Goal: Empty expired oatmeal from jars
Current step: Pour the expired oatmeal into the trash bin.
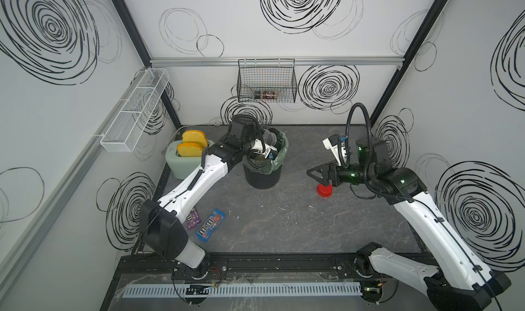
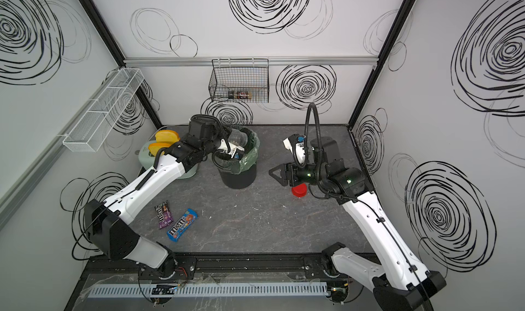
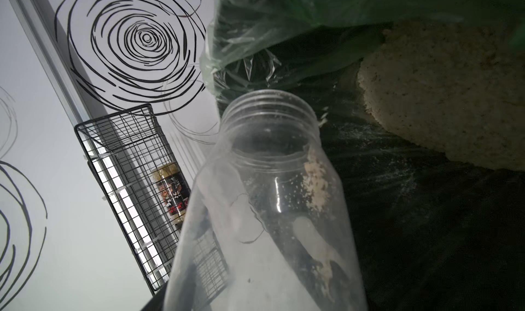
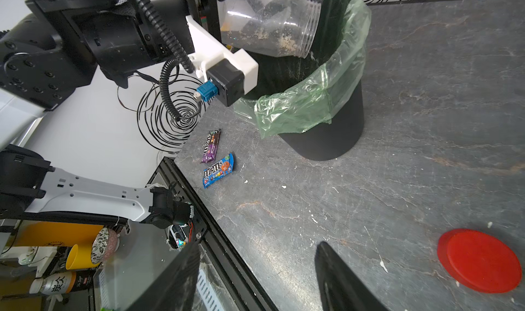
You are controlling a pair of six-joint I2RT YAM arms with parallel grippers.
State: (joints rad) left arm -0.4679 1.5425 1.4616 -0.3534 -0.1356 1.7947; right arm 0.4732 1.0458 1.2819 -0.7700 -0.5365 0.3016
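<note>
Jar [image 3: 264, 210] clear, wide-mouthed, tilted; beige oatmeal [image 3: 314, 187] flecks clinging inside.

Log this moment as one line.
left gripper shut on jar, mouth over bin | oatmeal heaped in bin, residue in jar | right gripper open, near lid on table

Robot lab test cell, not a real kitchen. The enclosure is built from white panels scribbled with black spirals [image 1: 48, 28], held on black frame posts [image 1: 127, 22] and an aluminium rail [image 1: 275, 61]. The left arm [image 1: 199, 178] and right arm [image 1: 420, 218] are bolted to a base rail [image 1: 270, 264] beside a slotted cable duct [image 1: 241, 291]. Kitchen props are staged (toaster [image 1: 181, 164], wire basket [image 1: 267, 80]).
</note>
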